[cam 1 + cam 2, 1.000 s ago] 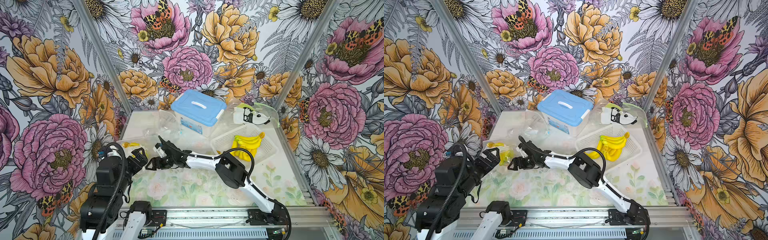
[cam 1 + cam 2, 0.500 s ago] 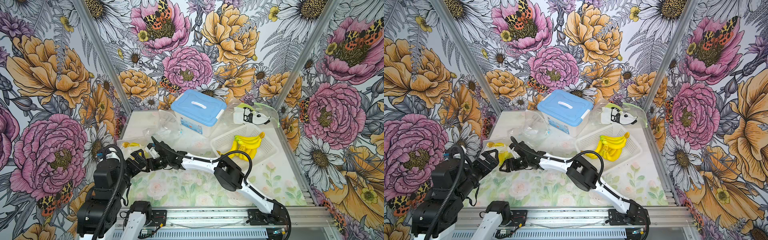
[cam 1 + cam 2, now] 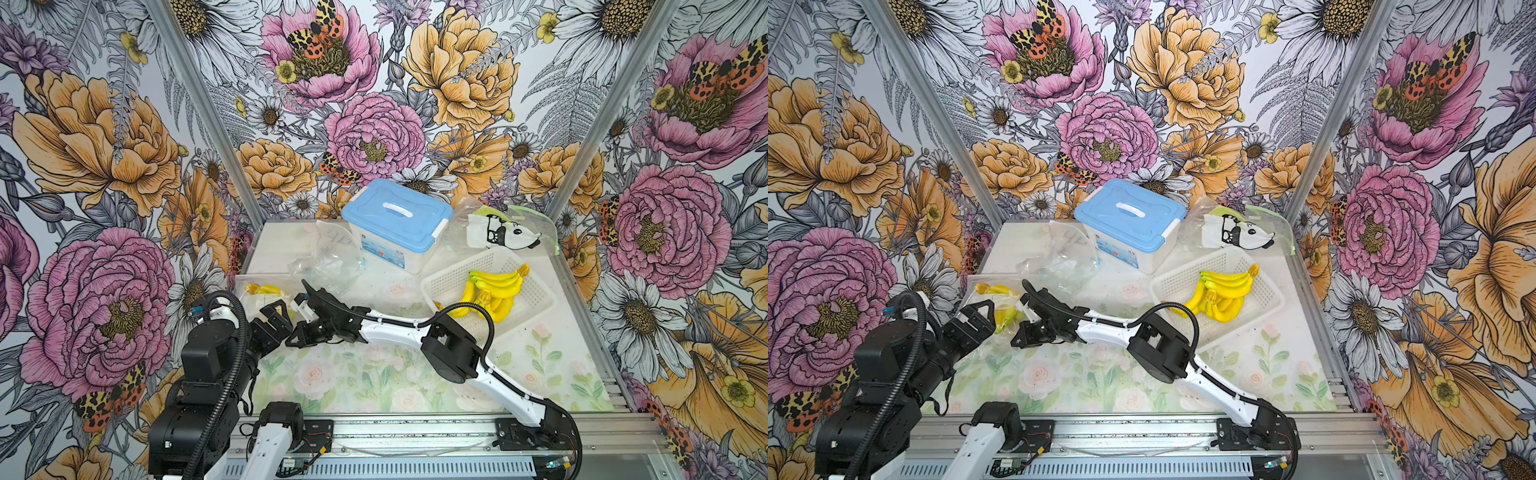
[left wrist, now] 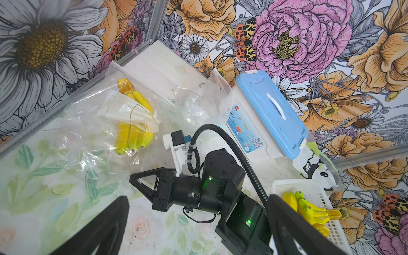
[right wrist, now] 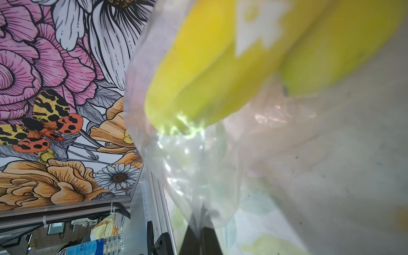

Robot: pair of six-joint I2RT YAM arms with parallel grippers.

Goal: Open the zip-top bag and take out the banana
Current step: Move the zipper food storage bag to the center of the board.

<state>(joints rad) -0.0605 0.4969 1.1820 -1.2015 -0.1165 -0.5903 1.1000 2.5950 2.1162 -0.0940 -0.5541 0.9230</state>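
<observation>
Near edge of the floral table mat [image 3: 374, 386], at 9 o'clock: left gripper [image 3: 982, 318] has its jaws wide apart and empty, hovering high above the clear zip-top bag [image 4: 88, 132]. Right gripper [image 4: 134, 178] reaches across from 5 o'clock, jaws fully closed, pinching a fold of that bag's film at its near edge. Bag lies flat at 10 o'clock by the left wall with the yellow banana bunch [image 4: 132, 134] inside; can't make out the zip line. Film looks thin, floppy and slick, so it will likely stretch or slip: grab the stiffer lip at the zip, one side per gripper. Bunch looks light, rigid and smooth: take it by the stem end. Further back: empty clear bags [image 3: 328, 262] at 11, blue-lidded plastic box [image 3: 395, 216] at 12, panda-print bag [image 3: 503, 232] at 1, white perforated basket [image 3: 536, 299] at 2.
</observation>
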